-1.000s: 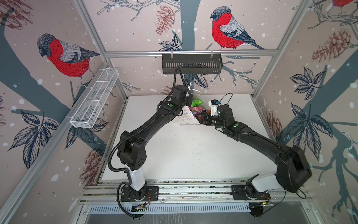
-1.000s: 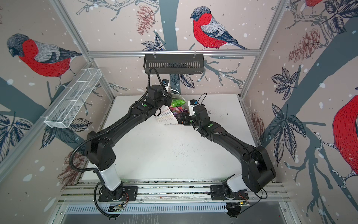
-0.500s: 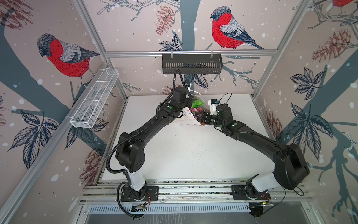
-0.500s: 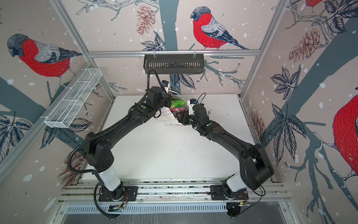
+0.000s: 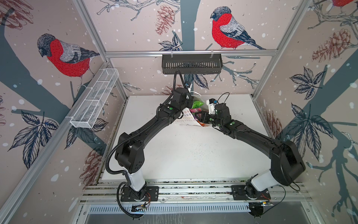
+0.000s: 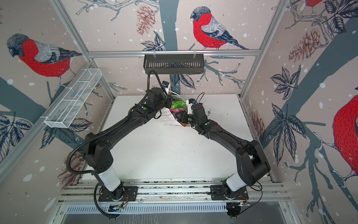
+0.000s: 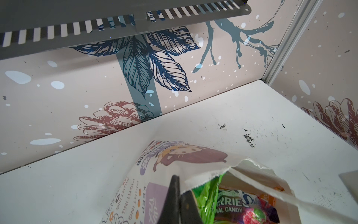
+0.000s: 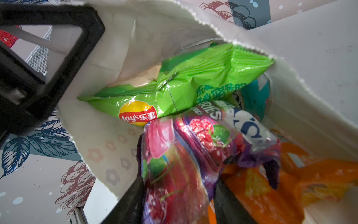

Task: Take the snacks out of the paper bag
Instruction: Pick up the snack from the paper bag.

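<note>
Your right gripper (image 8: pixel 180 194) is inside the mouth of the paper bag (image 8: pixel 155 38). Its two dark fingers (image 8: pixel 131 203) are closing on either side of the purple packet (image 8: pixel 193 139). The fingertips are buried under foil, so you cannot see how deep they reach.

Your left gripper (image 7: pixel 179 195) is pinched tight on the bag's serrated rim and holds the mouth open. Only the finger ends show in the left wrist view; the rest is cut off by the frame edge.

Around the purple packet, a green Lay's bag (image 8: pixel 193 81) lies across the back of the opening. A teal packet (image 8: pixel 255 97) is mostly covered beside it. An orange packet (image 8: pixel 290 184) is blurred and runs out of frame. Any packets deeper in the bag are hidden.

In both top views the wrists cover the fingers. You see only the bag's patterned side (image 5: pixel 186 118) (image 6: pixel 166 118), a crest of green foil (image 5: pixel 196 104) (image 6: pixel 178 104) and bits of the purple and orange packets between the two arms. The bag sits on the white table (image 5: pixel 193 151), toward the back wall.
</note>
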